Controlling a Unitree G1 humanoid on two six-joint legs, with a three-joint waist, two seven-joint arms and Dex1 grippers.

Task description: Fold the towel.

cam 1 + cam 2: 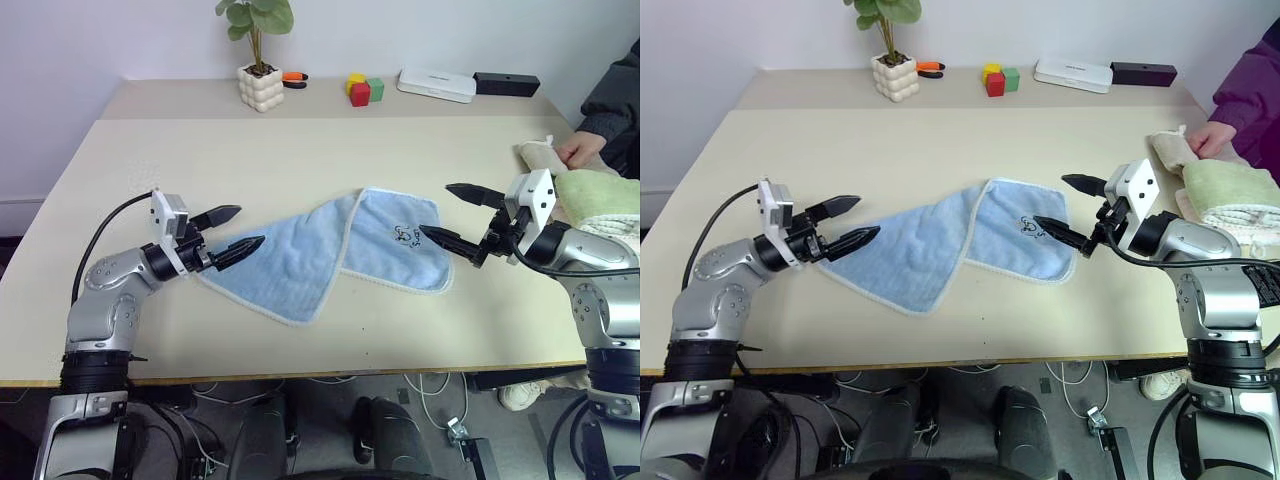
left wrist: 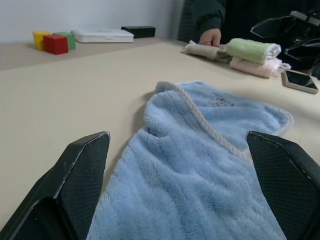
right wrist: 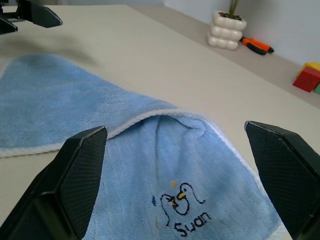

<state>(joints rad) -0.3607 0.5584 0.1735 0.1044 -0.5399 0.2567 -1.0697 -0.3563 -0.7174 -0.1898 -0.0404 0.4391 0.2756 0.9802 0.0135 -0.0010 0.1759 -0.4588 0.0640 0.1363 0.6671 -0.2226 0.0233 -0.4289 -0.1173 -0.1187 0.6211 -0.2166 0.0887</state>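
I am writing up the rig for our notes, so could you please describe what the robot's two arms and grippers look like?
Both arms have silver-grey metal shells with black joint rings. Each ends in a gripper, the left gripper and the right gripper, with two black, tapered fingers whose inner pads carry a fine grid texture. A white boxy module sits on each wrist, and a black cable loops from it back along the arm.

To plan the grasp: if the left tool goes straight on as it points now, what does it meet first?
Most likely not the towel: the open left tool points about level above it, though what it would meet first beyond the cloth is unclear.
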